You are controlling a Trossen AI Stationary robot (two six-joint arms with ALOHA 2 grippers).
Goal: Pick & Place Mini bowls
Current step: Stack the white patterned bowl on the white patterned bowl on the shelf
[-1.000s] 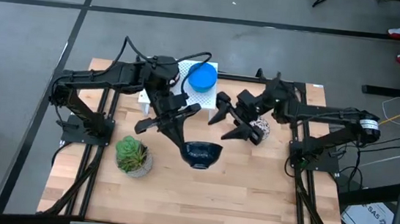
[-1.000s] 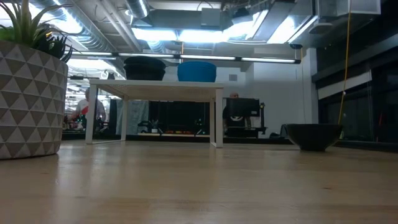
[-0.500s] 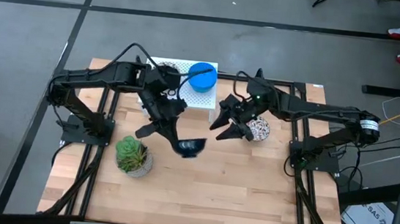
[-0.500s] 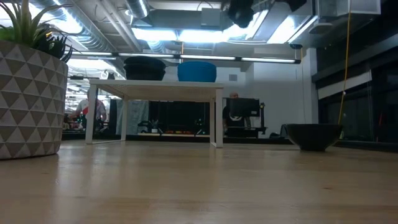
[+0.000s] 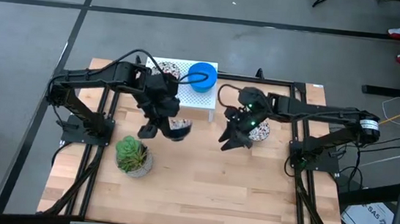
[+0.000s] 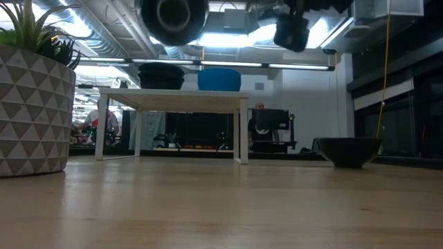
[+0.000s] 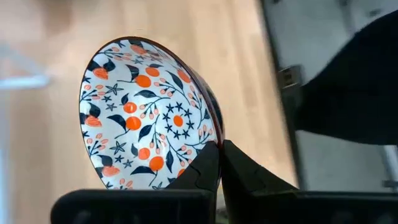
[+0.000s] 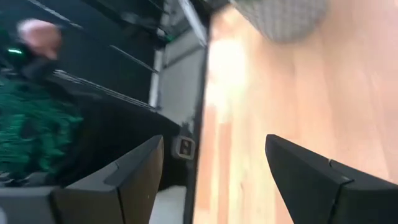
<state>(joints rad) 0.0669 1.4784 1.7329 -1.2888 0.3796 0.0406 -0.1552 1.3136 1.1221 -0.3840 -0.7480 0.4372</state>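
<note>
On the pale wooden plank counter (image 5: 199, 193), nearest the front edge on the left, stands a spiky green plant (image 5: 130, 153) in a grey pot with a triangle pattern (image 6: 34, 111). Just behind it the left pincer (image 5: 160, 129) hangs above the wood, its bent dark arm reaching in from the left. It is clenched on a small patterned bowl (image 7: 149, 115), gripping the rim with the fingers (image 7: 205, 168) pressed together. The bowl is tilted on its side, showing a glossy white inside covered with orange flowers and dark leaves, and a dark outer wall.

To the right, at about the same depth, the right pincer (image 5: 230, 138) points mostly sideways, to the left and front, with its fingers (image 8: 137, 168) spread wide and nothing between them. Its arm stretches in from the right. A second speckled bowl (image 5: 260, 130) sits on the wood just beside it.

Farther back stands a small white stand (image 6: 173, 100) with thin legs. On its flat top rest a smooth bright blue bowl (image 5: 202, 76) and another speckled bowl (image 5: 170, 71) beside it.
</note>
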